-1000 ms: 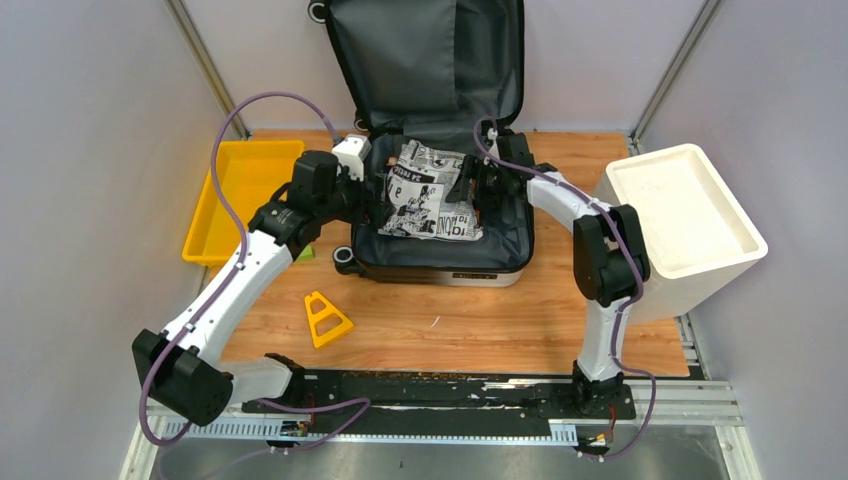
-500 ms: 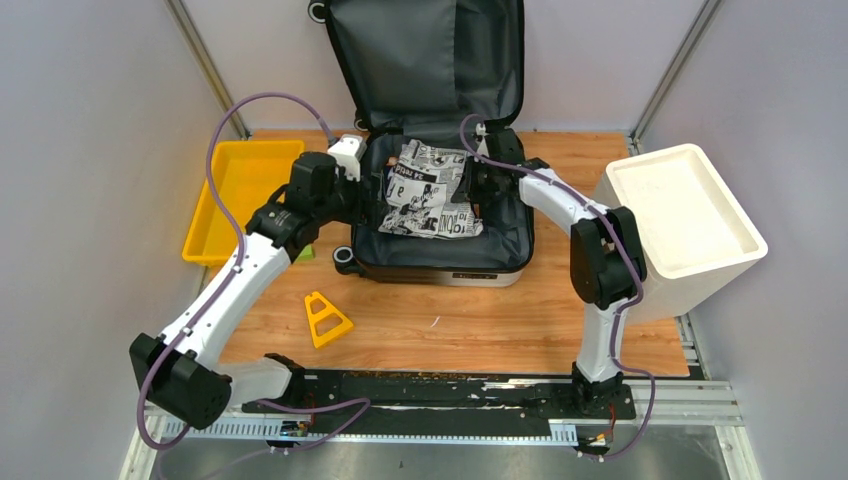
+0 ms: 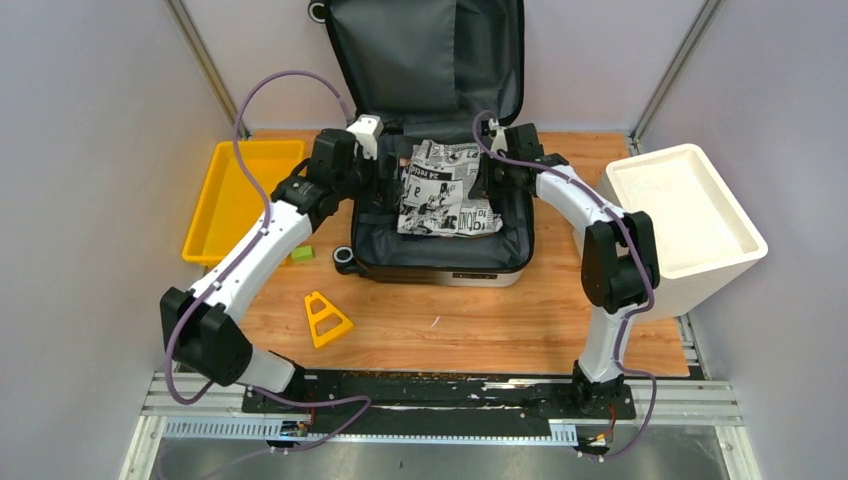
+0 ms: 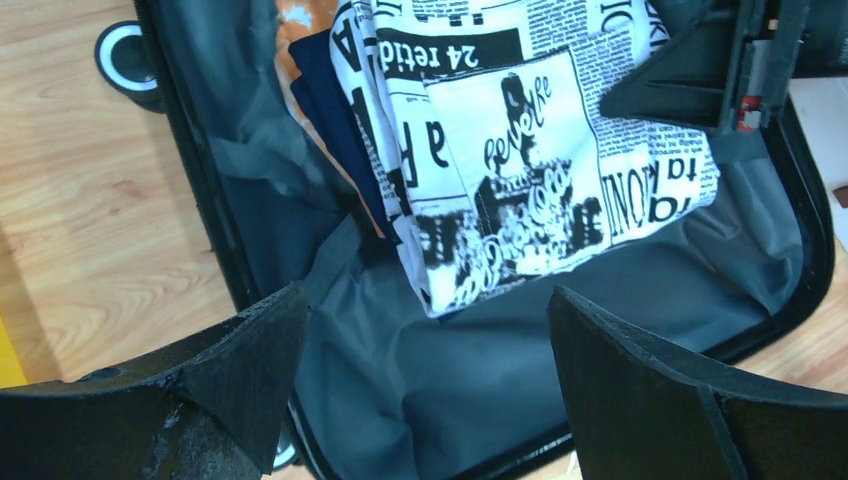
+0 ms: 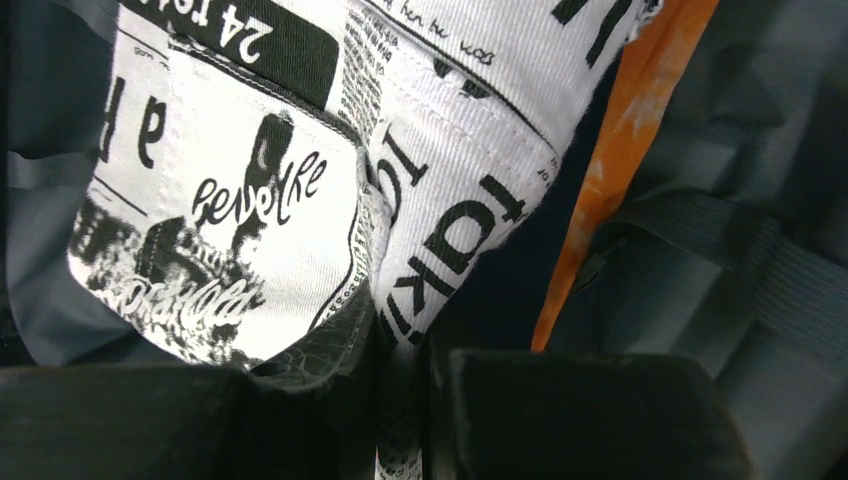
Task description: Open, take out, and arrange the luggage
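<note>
Pinching the printed garment (image 5: pixel 250 200) by its edge, the right end effector (image 5: pixel 400 345) could lose it: thin grip. Left end effector (image 4: pixel 425 310) hangs open over the luggage (image 3: pixel 430 258).

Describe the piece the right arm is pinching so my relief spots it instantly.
Find the open suitcase at the table's far middle. In its flat half lies a white cloth printed black like newspaper; the navy cloth beneath is plain and the orange cloth has pale markings.
</note>
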You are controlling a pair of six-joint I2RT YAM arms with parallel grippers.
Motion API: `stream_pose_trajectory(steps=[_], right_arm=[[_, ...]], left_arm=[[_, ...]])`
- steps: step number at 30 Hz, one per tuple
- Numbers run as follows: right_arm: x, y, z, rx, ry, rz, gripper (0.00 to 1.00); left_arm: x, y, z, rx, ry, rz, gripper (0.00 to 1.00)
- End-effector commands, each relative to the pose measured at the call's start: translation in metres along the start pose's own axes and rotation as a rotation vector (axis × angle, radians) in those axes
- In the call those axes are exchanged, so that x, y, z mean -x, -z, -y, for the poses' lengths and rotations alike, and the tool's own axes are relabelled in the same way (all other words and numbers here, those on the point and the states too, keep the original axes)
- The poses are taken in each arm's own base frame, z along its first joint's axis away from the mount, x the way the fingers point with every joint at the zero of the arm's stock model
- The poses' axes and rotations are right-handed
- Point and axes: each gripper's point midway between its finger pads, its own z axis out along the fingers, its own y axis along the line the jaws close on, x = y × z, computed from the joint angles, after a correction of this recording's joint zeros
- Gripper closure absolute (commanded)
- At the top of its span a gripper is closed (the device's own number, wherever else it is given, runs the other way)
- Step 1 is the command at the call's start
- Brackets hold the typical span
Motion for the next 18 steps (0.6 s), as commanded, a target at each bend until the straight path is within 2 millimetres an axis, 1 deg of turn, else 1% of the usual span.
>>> stream_pose_trajectory(steps=[1, 2, 3, 4, 5, 6, 7, 8, 9, 10, 11, 12, 13, 15, 16, 17, 18], right_arm=[[0.019, 0.019, 0.018, -0.035, 0.087, 0.06, 1.0], [0.018, 0.017, 0.02, -0.033, 0.093, 0.057, 1.0], [0.019, 0.016, 0.02, -0.024, 0.097, 0.056, 1.0], [0.019, 0.015, 0.021, -0.023, 0.099, 0.054, 1.0], [0.019, 0.013, 0.022, -0.023, 0.099, 0.051, 0.98], [0.018, 0.011, 0.024, -0.028, 0.097, 0.048, 0.96], [0.017, 0.01, 0.026, -0.032, 0.094, 0.044, 0.95], [0.016, 0.009, 0.028, -0.035, 0.09, 0.039, 0.94], [0.015, 0.008, 0.029, -0.037, 0.085, 0.035, 0.92], [0.014, 0.008, 0.031, -0.04, 0.076, 0.032, 0.9], [0.013, 0.007, 0.033, -0.041, 0.067, 0.028, 0.87], [0.012, 0.007, 0.034, -0.043, 0.06, 0.024, 0.85], [0.01, 0.007, 0.035, -0.043, 0.052, 0.021, 0.83], [0.008, 0.006, 0.035, -0.042, 0.045, 0.016, 0.81], [0.007, 0.006, 0.036, -0.043, 0.043, 0.014, 0.8], [0.005, 0.006, 0.036, -0.045, 0.039, 0.011, 0.79], [0.005, 0.006, 0.036, -0.045, 0.038, 0.011, 0.77]], left_arm=[[0.021, -0.022, 0.004, -0.019, -0.002, 0.046, 0.03], [0.018, -0.032, 0.003, -0.019, 0.002, 0.033, 0.03], [0.02, -0.037, 0.004, -0.026, 0.006, 0.041, 0.03], [0.015, -0.048, 0.004, -0.032, 0.012, 0.025, 0.03], [0.016, -0.054, 0.004, -0.037, 0.022, 0.034, 0.03], [0.013, -0.064, 0.004, -0.041, 0.029, 0.027, 0.04], [0.012, -0.07, 0.003, -0.043, 0.044, 0.022, 0.05], [0.008, -0.081, 0.003, -0.05, 0.054, 0.008, 0.07], [0.008, -0.087, 0.0, -0.048, 0.083, 0.004, 0.08], [0.006, -0.097, 0.001, -0.066, 0.098, -0.006, 0.09], [0.006, -0.102, -0.003, -0.068, 0.129, -0.008, 0.1], [0.005, -0.112, -0.002, -0.091, 0.156, -0.009, 0.12], [0.006, -0.116, -0.007, -0.093, 0.174, -0.004, 0.12], [0.004, -0.129, -0.009, -0.119, 0.198, -0.001, 0.14], [0.008, -0.132, -0.007, -0.142, 0.195, 0.018, 0.14], [0.004, -0.138, -0.008, -0.144, 0.197, 0.012, 0.13], [0.006, -0.141, -0.008, -0.147, 0.197, 0.022, 0.12]])
